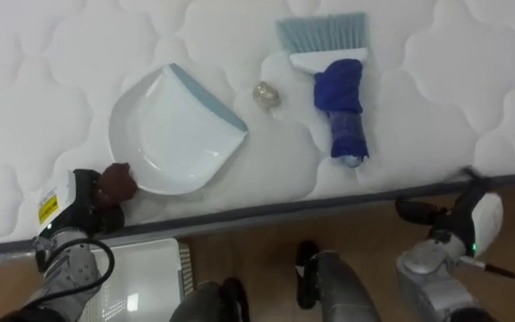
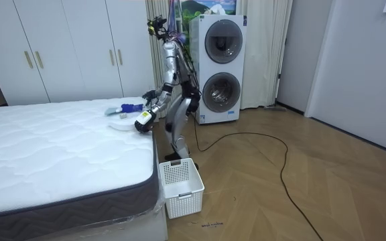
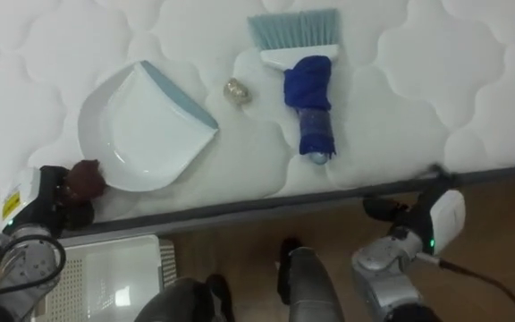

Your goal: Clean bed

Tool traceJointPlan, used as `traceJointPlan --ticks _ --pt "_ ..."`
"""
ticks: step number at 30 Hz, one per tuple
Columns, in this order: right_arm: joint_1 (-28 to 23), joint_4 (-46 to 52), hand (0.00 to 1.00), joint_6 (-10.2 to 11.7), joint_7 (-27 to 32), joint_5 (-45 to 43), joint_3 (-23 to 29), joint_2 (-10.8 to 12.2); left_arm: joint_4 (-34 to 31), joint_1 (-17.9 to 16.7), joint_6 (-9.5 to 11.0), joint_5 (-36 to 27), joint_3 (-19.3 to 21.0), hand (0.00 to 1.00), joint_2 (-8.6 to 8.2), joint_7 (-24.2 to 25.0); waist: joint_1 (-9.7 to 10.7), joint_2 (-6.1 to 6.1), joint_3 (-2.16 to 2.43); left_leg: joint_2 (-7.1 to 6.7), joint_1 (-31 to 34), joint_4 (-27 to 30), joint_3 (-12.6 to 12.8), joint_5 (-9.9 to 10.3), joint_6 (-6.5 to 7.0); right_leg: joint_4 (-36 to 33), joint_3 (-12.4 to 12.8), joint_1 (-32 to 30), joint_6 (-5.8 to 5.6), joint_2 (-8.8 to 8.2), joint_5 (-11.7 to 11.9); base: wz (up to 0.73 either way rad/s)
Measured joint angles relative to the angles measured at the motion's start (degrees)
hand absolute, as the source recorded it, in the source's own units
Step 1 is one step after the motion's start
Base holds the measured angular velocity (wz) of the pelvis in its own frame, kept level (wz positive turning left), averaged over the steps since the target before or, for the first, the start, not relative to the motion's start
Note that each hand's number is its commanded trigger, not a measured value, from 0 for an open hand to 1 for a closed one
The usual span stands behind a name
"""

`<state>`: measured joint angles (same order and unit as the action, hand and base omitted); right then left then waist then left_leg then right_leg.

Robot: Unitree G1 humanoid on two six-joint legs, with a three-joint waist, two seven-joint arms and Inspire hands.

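The left hand (image 1: 80,204) rested at the mattress (image 1: 25,107) edge, against a brown lump (image 1: 115,182) at the dustpan (image 1: 173,134) rim (whether its fingers gripped it I could not tell). The dustpan lay at the hand's one o'clock. A crumpled wad (image 1: 265,94) sat at the pan's three o'clock, with the blue-wrapped hand brush (image 1: 336,85) just beyond. The right hand (image 1: 418,213) hung at the brush's five o'clock, by the mattress edge, open and empty.

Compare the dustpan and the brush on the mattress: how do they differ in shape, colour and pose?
The dustpan is broad and white with a grey-blue lip; the brush is narrow, with pale blue bristles and a dark blue wrapped handle. The dustpan's lip faces the brush; the brush's bristles point away from the robot. The left hand is at the dustpan's brown end; the brush lies untouched. Both lie on the mattress.
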<state>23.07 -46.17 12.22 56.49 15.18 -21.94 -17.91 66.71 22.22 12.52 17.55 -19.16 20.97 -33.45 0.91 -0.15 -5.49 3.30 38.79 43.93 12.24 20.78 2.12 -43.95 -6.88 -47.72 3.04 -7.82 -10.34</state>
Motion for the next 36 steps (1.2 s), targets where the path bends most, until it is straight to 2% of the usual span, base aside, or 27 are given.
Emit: traceJointPlan --ticks 1,4,6,9,12,17,19,20,21,22,25,28,32,36 --pt "3.59 -0.29 0.0 2.5 -0.25 -0.81 -0.7 -1.31 -0.06 0.49 -0.05 0.03 -1.21 1.0 0.01 0.27 -0.4 -0.01 0.0 0.09 0.06 0.15 -0.43 -0.11 -0.04 0.29 -0.83 0.54 0.4 -0.03 0.24 0.19" --pt "7.14 -1.26 0.0 5.81 -1.14 -6.09 -0.73 -1.96 -0.4 1.07 -0.79 0.21 -3.78 1.0 -0.07 1.9 -1.4 -0.22 0.13 0.14 -0.62 0.49 -2.48 -0.19 -0.31 0.68 -3.04 2.81 0.6 -0.05 -0.41 0.33" --pt "7.21 -2.69 0.0 6.45 -2.75 -9.33 -1.38 -1.58 -0.77 1.1 -1.2 0.4 -4.47 1.0 -0.19 2.9 -1.72 -0.21 0.13 0.15 -1.26 0.31 -3.53 -0.21 -0.46 1.16 -4.22 4.27 0.57 -0.09 -0.89 0.33" --pt "6.69 -3.4 0.0 6.45 -5.72 -11.41 -1.61 -0.82 -1.69 1.11 -1.53 1.14 -4.84 1.0 -0.23 4.29 -2.99 -0.17 0.16 0.01 -1.47 0.24 -3.61 -0.23 -0.41 0.86 -4.8 4.69 0.35 -0.99 -1.41 0.15" --pt "6.66 -5.43 0.0 6.43 -7.77 -12.12 -1.81 0.41 -1.93 1.11 -1.66 1.25 -4.87 1.0 -0.25 5.17 -3.2 -0.12 0.19 -0.06 -1.45 0.97 -3.51 -0.3 -0.26 -0.1 -4.86 5.1 -0.14 -1.54 -2.0 0.13" --pt "7.17 -3.92 0.0 6.43 -7.81 -16.59 -0.68 0.53 -2.56 1.13 -2.07 3.57 -4.72 1.0 -0.66 5.06 -3.04 -0.2 0.26 -0.89 -1.84 0.94 -3.53 -0.21 0.04 -0.72 -4.69 5.11 -0.49 -2.56 -2.23 0.07" --pt "7.1 1.76 0.0 6.43 -6.51 -18.76 1.57 0.58 -2.63 0.76 -2.58 4.51 -3.97 1.0 -1.44 4.92 -3.04 -0.23 0.36 -1.08 -2.25 0.77 -3.05 -0.16 0.27 -1.16 -4.31 5.1 -0.53 -2.88 -2.24 0.0" --pt "7.12 3.45 0.0 6.5 -5.89 -19.65 2.11 0.57 -2.63 0.55 -2.63 4.54 -3.8 1.0 -1.57 4.84 -2.97 -0.34 0.46 -1.09 -2.34 0.76 -2.96 -0.16 0.28 -1.28 -4.28 5.1 -0.53 -2.95 -2.25 0.0" --pt "7.25 6.24 0.0 6.98 -4.6 -21.38 3.1 0.56 -2.62 0.14 -2.78 4.58 -3.69 1.0 -1.84 4.83 -2.9 -0.54 0.87 -1.08 -2.5 0.76 -2.95 -0.22 0.37 -1.36 -4.28 5.2 -0.49 -2.97 -2.25 0.0" --pt "7.47 7.35 0.0 8.0 -3.56 -23.15 3.52 0.55 -2.59 -0.57 -3.11 4.66 -3.69 1.0 -2.26 4.83 -2.81 -0.81 1.64 -1.06 -2.85 0.67 -2.96 -0.28 0.38 -1.38 -4.29 5.49 -0.44 -2.94 -2.29 0.0" --pt "7.5 8.74 0.0 10.03 -2.21 -24.81 3.66 0.54 -2.49 -2.56 -3.51 4.67 -3.69 1.0 -2.48 4.97 -2.53 -1.64 2.39 -0.98 -4.77 -0.05 -3.01 -0.44 0.25 -0.75 -4.3 7.46 -0.37 -2.69 -2.31 0.0" --pt "7.49 8.76 0.0 10.22 -2.01 -24.47 4.08 0.18 -2.5 -3.36 -4.0 5.41 -3.67 1.0 -2.15 5.02 -2.37 -2.1 2.68 -0.97 -5.3 -0.25 -3.01 -0.55 0.26 -0.37 -4.3 8.06 -0.42 -2.65 -2.26 0.0" --pt "7.33 8.54 0.0 10.21 -2.18 -23.43 4.44 0.16 -2.53 -3.31 -4.75 5.8 -3.6 1.0 -2.08 5.37 -2.43 -2.1 2.67 -0.74 -5.23 -0.33 -2.95 -0.66 0.32 0.35 -4.46 8.19 -0.34 -2.42 -1.63 -0.05" --pt "7.12 5.57 0.0 10.17 -2.18 -19.69 4.53 0.17 -2.64 -3.26 -4.79 5.66 -3.6 1.0 -1.81 5.38 -2.36 -2.03 2.62 0.11 -5.0 -0.31 -3.49 -0.65 0.32 2.08 -5.54 9.18 -0.31 -1.68 -1.09 0.0"
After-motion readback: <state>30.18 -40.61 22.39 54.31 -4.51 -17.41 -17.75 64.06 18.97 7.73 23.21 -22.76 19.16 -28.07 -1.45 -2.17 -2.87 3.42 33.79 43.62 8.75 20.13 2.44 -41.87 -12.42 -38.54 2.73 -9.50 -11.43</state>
